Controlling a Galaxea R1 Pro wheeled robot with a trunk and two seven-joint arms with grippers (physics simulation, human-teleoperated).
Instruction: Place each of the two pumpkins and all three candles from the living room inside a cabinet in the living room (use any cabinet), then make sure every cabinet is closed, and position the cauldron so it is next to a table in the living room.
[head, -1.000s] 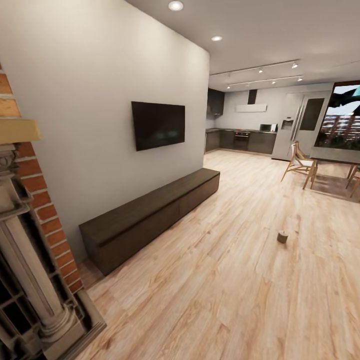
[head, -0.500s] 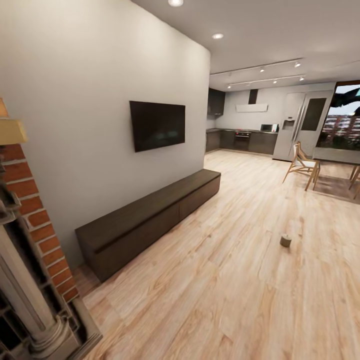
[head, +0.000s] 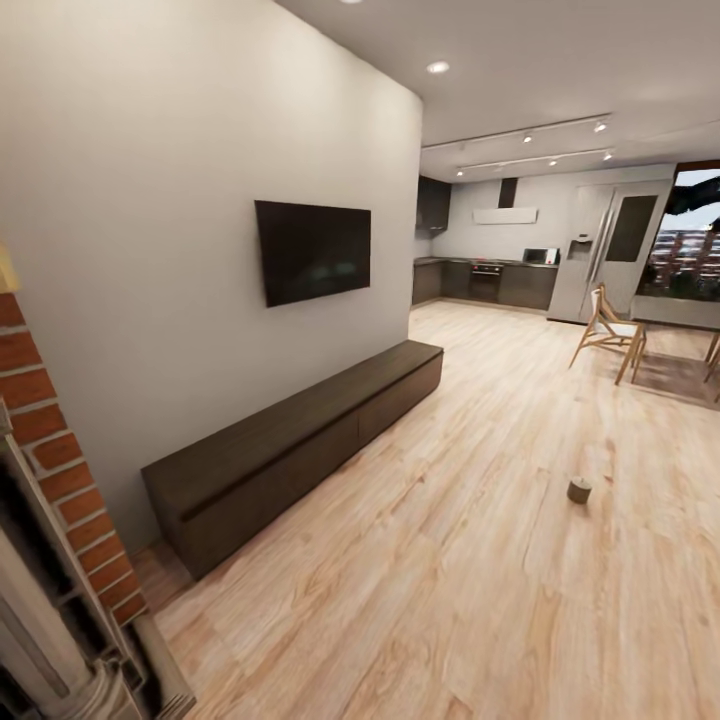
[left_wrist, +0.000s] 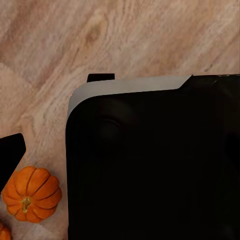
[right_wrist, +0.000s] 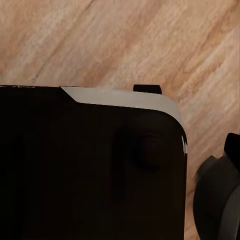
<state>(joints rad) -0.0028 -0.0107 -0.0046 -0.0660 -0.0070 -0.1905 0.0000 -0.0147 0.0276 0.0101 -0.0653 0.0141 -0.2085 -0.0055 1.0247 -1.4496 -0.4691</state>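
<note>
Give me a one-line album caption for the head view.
Long dark cabinet under a wall-mounted TV, one small candle alone on the wooden floor.

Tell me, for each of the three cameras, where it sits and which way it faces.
Head view: on the head, facing across the living room at the cabinet, a candle and the far kitchen.
Left wrist view: on the left arm, facing down at a pumpkin beside the robot's black body.
Right wrist view: on the right arm, facing down.
All share the wooden floor.

A black television (head: 313, 250) hangs on the grey wall (head: 150, 200). At eight o'clock stands a brick fireplace (head: 50, 480). A wooden chair (head: 610, 335) sits at two o'clock, with the kitchen (head: 490, 275) at one o'clock.
</note>
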